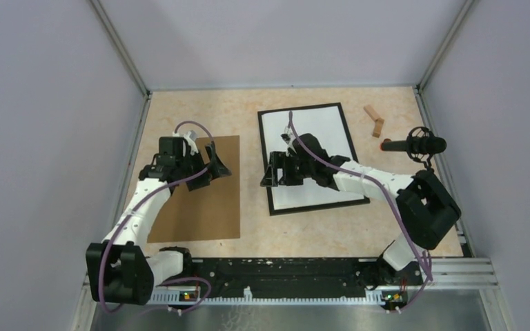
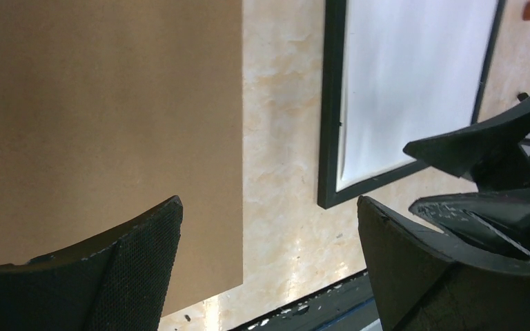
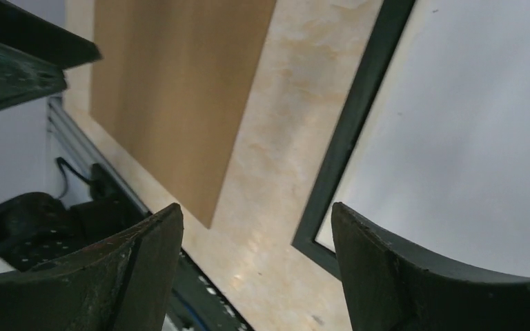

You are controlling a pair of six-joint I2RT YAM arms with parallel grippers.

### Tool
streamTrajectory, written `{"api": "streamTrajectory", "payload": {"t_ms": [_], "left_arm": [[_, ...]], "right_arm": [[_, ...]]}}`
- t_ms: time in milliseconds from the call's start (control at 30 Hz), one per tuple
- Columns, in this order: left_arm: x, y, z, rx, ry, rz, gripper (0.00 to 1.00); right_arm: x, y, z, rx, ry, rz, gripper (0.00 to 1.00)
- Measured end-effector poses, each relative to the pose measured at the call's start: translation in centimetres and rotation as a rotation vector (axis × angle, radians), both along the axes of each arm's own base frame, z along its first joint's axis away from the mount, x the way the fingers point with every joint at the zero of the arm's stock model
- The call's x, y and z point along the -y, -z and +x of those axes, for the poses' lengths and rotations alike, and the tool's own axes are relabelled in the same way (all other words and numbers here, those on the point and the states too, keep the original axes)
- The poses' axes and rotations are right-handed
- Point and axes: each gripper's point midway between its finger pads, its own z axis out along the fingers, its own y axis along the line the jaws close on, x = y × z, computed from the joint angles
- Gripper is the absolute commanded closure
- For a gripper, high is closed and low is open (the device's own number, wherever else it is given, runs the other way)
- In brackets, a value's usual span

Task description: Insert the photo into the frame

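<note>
The black frame [image 1: 302, 108] lies flat right of the table's middle, with a plain white sheet [image 1: 317, 124] inside it. No colourful print shows; I cannot tell if the white sheet is the photo face down. A brown backing board [image 1: 203, 207] lies flat to the left. My left gripper [image 1: 219, 162] is open and empty above the board's right edge. My right gripper [image 1: 270, 172] is open and empty above the frame's left edge. The left wrist view shows the board [image 2: 110, 103], the frame [image 2: 331, 124] and open fingers [image 2: 145, 262]. The right wrist view shows the frame [image 3: 355, 117] between open fingers [image 3: 145, 262].
Two small wooden pieces [image 1: 375, 121] lie at the far right. A black microphone-like object with a red tip [image 1: 414, 145] stands by the right wall. A black rail [image 1: 283, 269] runs along the near edge. Walls close the left, far and right sides.
</note>
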Motion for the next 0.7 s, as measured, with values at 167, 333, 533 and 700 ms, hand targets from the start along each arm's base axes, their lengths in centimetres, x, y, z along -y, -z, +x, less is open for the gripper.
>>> {"api": "streamTrajectory", "payload": {"t_ms": [167, 333, 533, 700], "left_arm": [[-1.6, 3.0, 0.1, -0.110, -0.133, 0.050, 0.01], [-5.6, 4.4, 1.3, -0.165, -0.335, 0.087, 0.01], [-14.1, 5.8, 2.9, -0.167, -0.636, 0.293, 0.01], [-19.5, 5.1, 4.9, -0.144, -0.713, 0.565, 0.01]], "right_arm": [[-4.0, 1.4, -0.5, -0.165, 0.048, 0.162, 0.25], [-7.1, 3.6, -3.0, -0.268, 0.040, 0.185, 0.25], [-9.6, 5.5, -4.8, -0.286, 0.019, 0.151, 0.17], [-10.1, 6.3, -3.9, -0.276, 0.067, 0.091, 0.16]]}}
